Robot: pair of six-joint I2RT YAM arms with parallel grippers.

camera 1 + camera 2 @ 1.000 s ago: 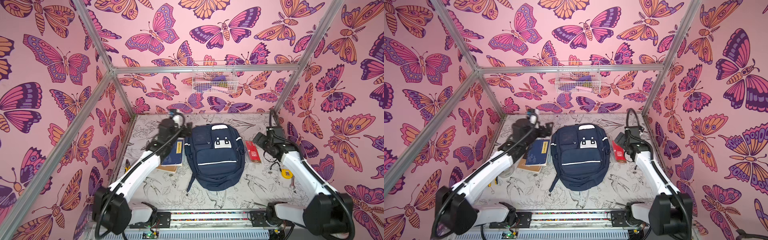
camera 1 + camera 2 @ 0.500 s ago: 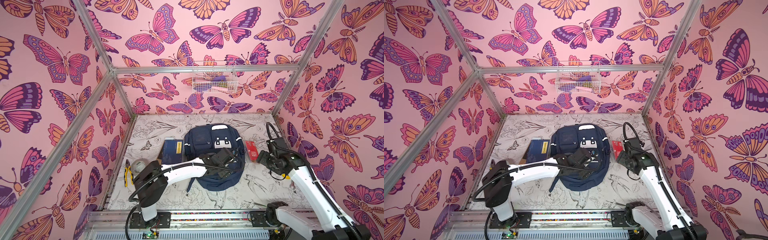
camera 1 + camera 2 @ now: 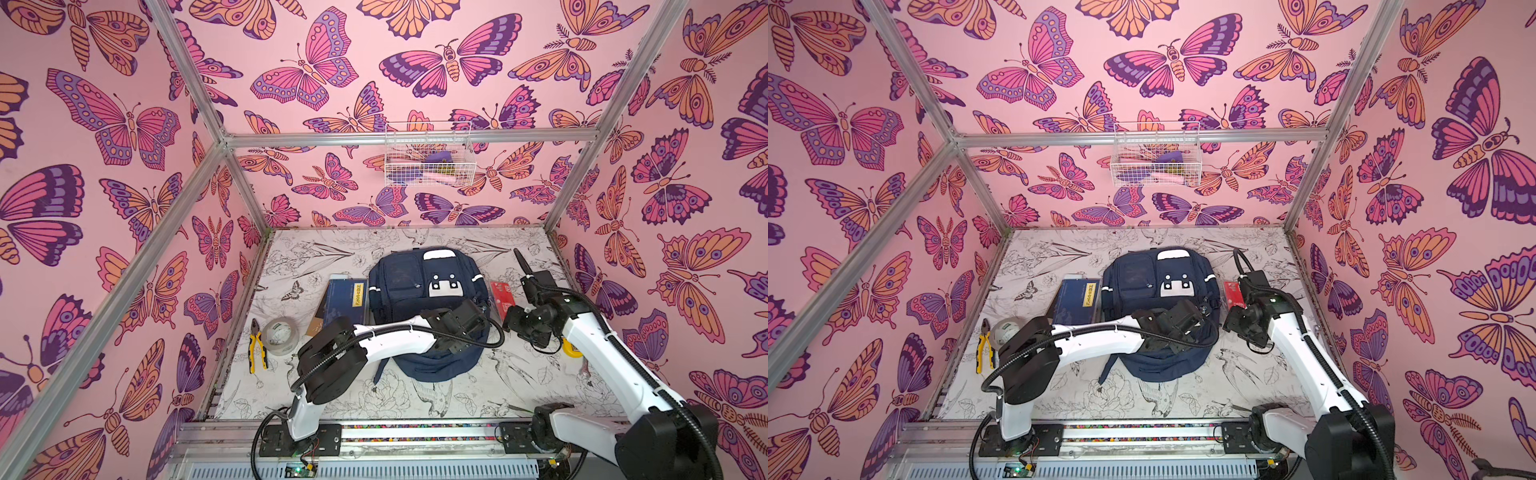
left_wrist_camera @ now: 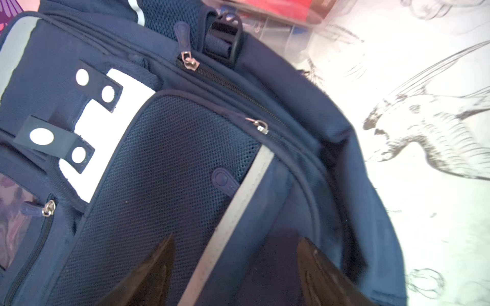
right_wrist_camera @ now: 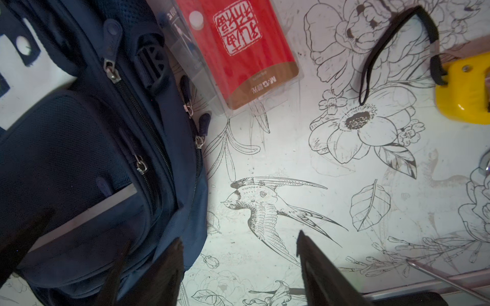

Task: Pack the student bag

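Navy fabric fills the middle of the counter (image 3: 519, 374): the student bag (image 3: 399, 286) lies flat on its back, base toward the front rail (image 3: 415, 432), white patch with dark squares toward the back. The zips that show in the wrist views are drawn shut, and nothing of its inside can be seen. To its left lie yellow-handled pliers (image 3: 257, 347) and a roll of clear tape (image 3: 280, 336), and further back, just beside the bag, a blue book (image 3: 345, 297) rests on something brown. To its right lies a yellow tape measure (image 5: 464, 90), and further back, just beside the bag, a clear plastic case (image 5: 246, 53) with a red card inside. High at the back hangs a white wire basket (image 3: 428, 153) holding a few purple and pink things too small to name.

The left arm (image 3: 395, 336) rises from the rail, folds at the elbow and runs low across the bag's lower half toward the right. The left fingers (image 4: 151, 273) stand spread over the front pocket, a grey reflective stripe passing between them, gripping nothing. The right arm (image 3: 602, 345) leans forward from the rail's right end and bends inward. The right fingers (image 5: 326, 278) are spread too, one above the bag's right edge, the other above bare counter.
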